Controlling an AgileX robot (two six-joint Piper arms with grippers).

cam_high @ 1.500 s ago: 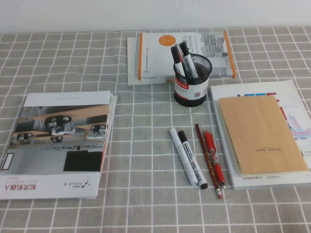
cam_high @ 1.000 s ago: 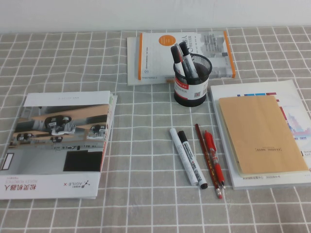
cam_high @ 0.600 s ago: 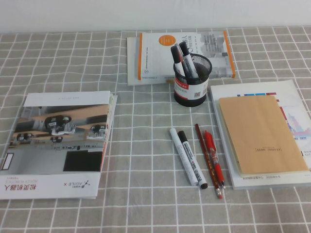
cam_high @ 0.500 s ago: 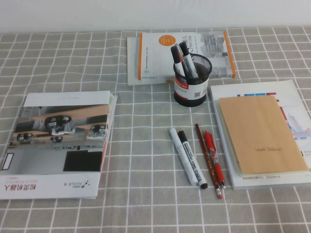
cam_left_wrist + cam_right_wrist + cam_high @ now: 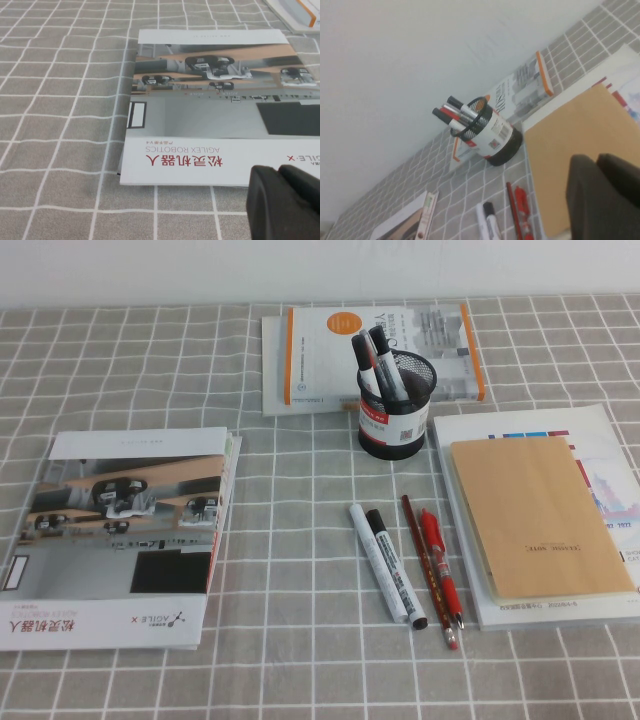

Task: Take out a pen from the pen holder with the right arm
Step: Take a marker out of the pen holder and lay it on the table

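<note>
Pen holder (image 5: 392, 415) of black mesh, upright on the grey checked cloth (image 5: 300, 480), far side of the table, right of the middle. Holds several marker pens (image 5: 376, 358), caps up, leaning toward the robot's left. Stands just in front of an orange-edged book (image 5: 320, 355). Nearer the robot, loose on the cloth: two markers (image 5: 385, 562), a red pencil (image 5: 428, 570), a red pen (image 5: 440, 565), side by side. Right of those, a brown notebook (image 5: 540, 520) on white sheets (image 5: 500, 425); on the left, a brochure (image 5: 120, 535). Right gripper (image 5: 596, 160): fingers together, empty, on the notebook's side, well apart from the holder. Left gripper (image 5: 278, 172): fingers together too, empty, just off the brochure's near edge.
</note>
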